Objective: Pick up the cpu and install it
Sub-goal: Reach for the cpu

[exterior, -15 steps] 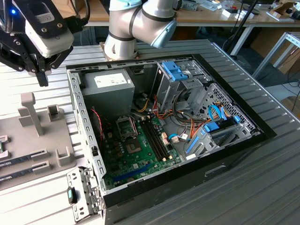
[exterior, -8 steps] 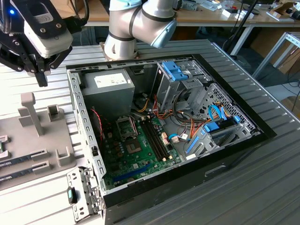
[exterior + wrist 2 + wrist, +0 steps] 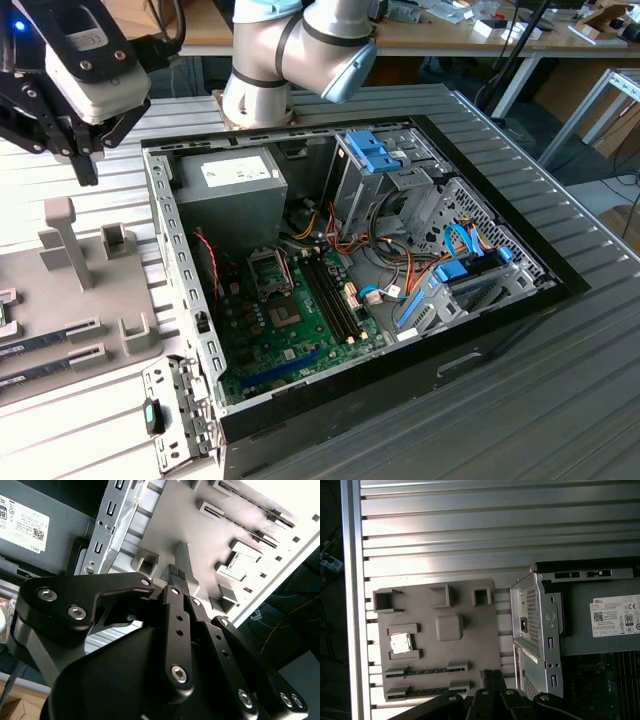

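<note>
The claw (image 3: 87, 172), narrow and empty, hangs over the grey fixture plate (image 3: 470, 635). The cpu (image 3: 400, 642) sits in its pocket there. The open computer case (image 3: 165, 225) stands at the exterior view's right.

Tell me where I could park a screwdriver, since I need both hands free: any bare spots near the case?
Bare slatted table lies on the exterior view's right of the computer case; in the first wrist view, more lies beyond the grey tray. Crowded: the tray's holders, the cpu among them, and the cable-filled case.
</note>
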